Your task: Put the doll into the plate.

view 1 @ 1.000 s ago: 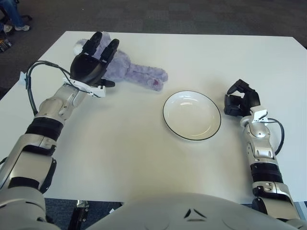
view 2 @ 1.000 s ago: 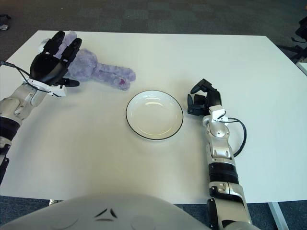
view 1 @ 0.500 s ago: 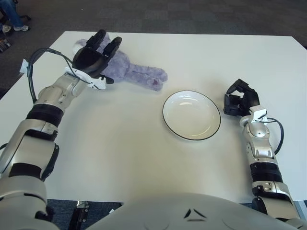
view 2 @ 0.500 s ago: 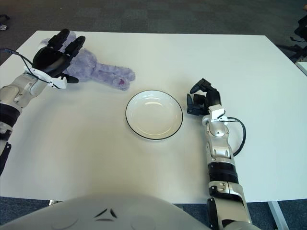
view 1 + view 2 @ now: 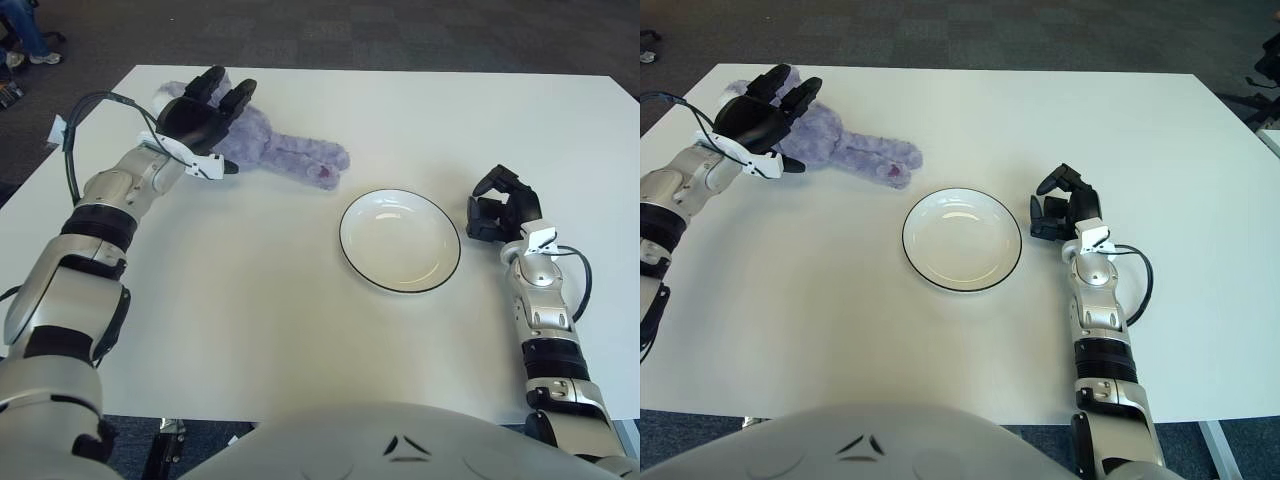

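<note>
Left arm extended forward and to the left, forearm angled up the view; left hand [image 5: 203, 118] held palm-down with fingers spread and pointing away (a cable loops beside the wrist). Right arm bent at the robot's right side, forearm pointing forward; right hand [image 5: 500, 208] with its fingers curled inward, grasping nothing.

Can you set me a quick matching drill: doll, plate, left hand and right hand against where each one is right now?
Things:
1. doll
2. plate
3. left hand
4. right hand

Places:
A. beside the plate, on its right
B. lying at the table's far left
C. over the doll's head end, fingers spread
D. mid-table, nothing in it

Pairs: 1-B, 2-D, 3-C, 4-A
</note>
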Robot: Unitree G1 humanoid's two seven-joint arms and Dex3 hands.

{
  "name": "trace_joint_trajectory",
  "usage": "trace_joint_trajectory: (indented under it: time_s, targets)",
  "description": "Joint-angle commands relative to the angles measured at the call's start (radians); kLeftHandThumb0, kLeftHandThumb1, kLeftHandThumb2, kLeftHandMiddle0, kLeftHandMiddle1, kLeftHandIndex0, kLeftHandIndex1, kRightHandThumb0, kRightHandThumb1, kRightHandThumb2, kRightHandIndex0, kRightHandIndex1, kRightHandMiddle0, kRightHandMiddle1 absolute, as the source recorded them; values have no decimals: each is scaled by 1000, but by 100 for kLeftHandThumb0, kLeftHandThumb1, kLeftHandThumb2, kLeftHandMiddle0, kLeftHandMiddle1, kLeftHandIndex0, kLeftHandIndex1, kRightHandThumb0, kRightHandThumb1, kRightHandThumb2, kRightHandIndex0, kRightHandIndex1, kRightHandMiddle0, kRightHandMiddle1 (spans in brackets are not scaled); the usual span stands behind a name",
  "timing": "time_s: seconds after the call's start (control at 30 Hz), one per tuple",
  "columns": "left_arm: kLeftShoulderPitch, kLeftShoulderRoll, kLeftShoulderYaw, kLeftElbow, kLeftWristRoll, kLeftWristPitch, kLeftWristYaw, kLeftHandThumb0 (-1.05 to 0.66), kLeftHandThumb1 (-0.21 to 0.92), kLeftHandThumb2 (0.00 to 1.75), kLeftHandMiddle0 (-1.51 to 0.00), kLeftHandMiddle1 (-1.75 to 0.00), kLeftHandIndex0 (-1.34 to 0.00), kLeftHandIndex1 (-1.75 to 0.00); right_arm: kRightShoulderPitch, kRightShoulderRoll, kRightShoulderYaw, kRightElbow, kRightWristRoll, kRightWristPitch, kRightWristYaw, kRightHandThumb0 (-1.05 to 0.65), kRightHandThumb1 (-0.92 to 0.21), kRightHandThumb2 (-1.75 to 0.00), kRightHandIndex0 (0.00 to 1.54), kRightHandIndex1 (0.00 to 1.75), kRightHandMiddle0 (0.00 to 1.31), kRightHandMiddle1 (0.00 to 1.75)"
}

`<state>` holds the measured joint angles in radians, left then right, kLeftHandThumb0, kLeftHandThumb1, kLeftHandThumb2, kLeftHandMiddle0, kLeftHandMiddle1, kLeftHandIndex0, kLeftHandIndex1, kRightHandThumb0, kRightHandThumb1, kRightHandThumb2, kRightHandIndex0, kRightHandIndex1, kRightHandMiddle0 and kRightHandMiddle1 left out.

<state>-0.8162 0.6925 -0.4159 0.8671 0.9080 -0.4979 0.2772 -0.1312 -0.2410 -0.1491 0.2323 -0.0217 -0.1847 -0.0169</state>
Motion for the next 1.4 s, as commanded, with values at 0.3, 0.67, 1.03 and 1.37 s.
trace_joint_trajectory:
  time_s: [0.3, 0.67, 1.03, 1.37]
  targets:
    - [-99, -28, -75, 132, 17, -13, 9, -81, 54, 62, 0, 0, 0, 0, 43, 8, 15, 2, -24, 79, -9, -50, -27, -137, 124, 175, 65, 175]
    - [-160, -55, -134, 244, 21, -17, 14, -80, 53, 59, 0, 0, 0, 0, 46, 10, 21, -12, -29, 94, -15, -50, -27, -137, 125, 175, 65, 175]
    - [-198, -82, -187, 332, 32, 2, 34, -74, 43, 68, 0, 0, 0, 0, 50, 5, 26, -20, -24, 97, -10, -50, -27, -137, 125, 175, 65, 175]
    - [-213, -109, -221, 384, 36, 25, 44, -73, 39, 73, -2, -1, 0, 0, 48, 5, 23, -16, -11, 100, -3, -50, -28, -136, 124, 175, 65, 175]
